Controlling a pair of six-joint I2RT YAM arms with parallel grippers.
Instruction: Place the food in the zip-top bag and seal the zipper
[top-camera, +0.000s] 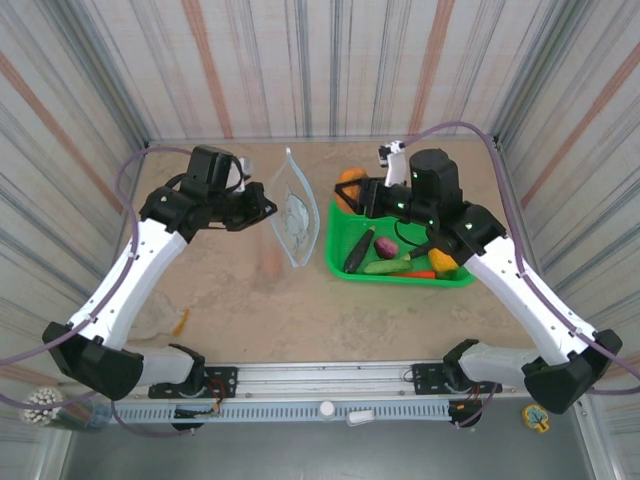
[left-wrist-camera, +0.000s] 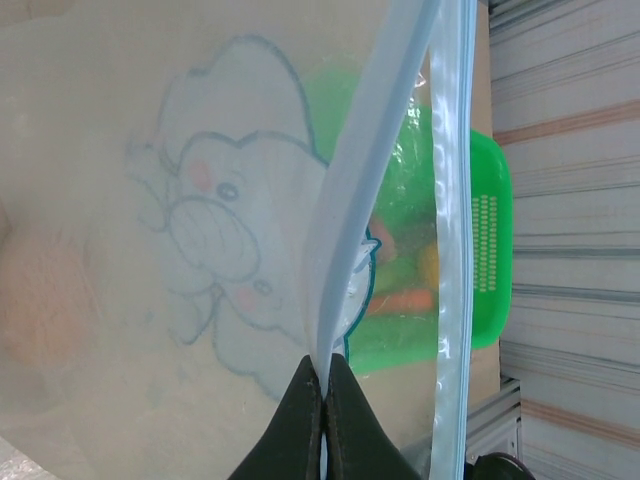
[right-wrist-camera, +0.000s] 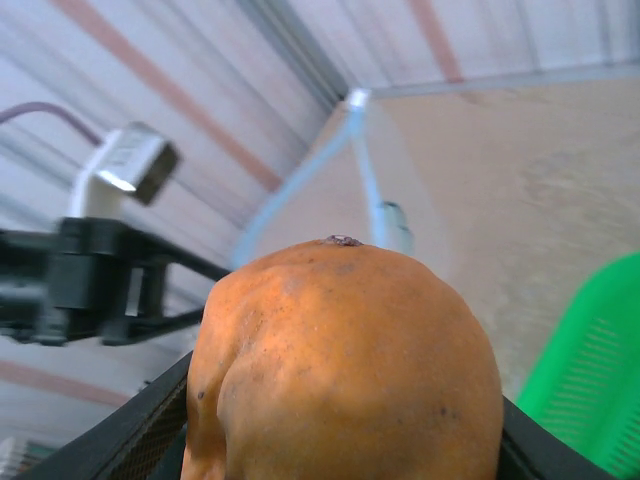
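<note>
Left hand, upper left of centre in the top view, is pinched fully shut on one lip of the zip-top bag. The wrist view shows its fingertips clamped on the near strip of the zipper, with the other strip hanging free just to the right. My read is that this hold hangs the bag in the air with its mouth spread for loading; the zipper is not yet sealed. Right of the bag, the right hand is partly closed around an orange round piece, lifted above the far left corner of the green basket. The right wrist view looks over that piece at the bag's blue lip, so it looks lined up for the opening. Eggplant, purple ball, cucumber, carrot and yellow pepper lie in the basket at centre right, waiting their turn.
</note>
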